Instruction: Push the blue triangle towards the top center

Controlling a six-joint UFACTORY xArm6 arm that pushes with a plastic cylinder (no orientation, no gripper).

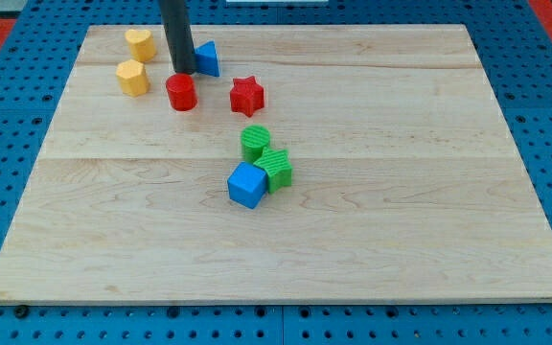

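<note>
You see my tip (184, 72) touching the blue triangle's (207, 58) left side in the upper left, a bare rod gripping nothing, top center lying rightward.

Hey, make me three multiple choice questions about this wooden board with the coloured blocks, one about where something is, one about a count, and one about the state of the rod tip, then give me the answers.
1. Where is the blue triangle block?
A. near the view's top left, beside the rod
B. at the view's bottom right corner
C. in the middle of the view's right edge

2. How many yellow blocks are on the wooden board?
A. none
B. two
C. four

3. Where does my tip stand?
A. on the blue cube
B. off the board
C. at the blue triangle's left side

Answers:
1 A: the blue triangle block sits near the view's top left.
2 B: one yellow block lies above another yellow block on the wooden board.
3 C: my tip stands right beside the triangle, above the red cylinder, far from the blue cube.
</note>
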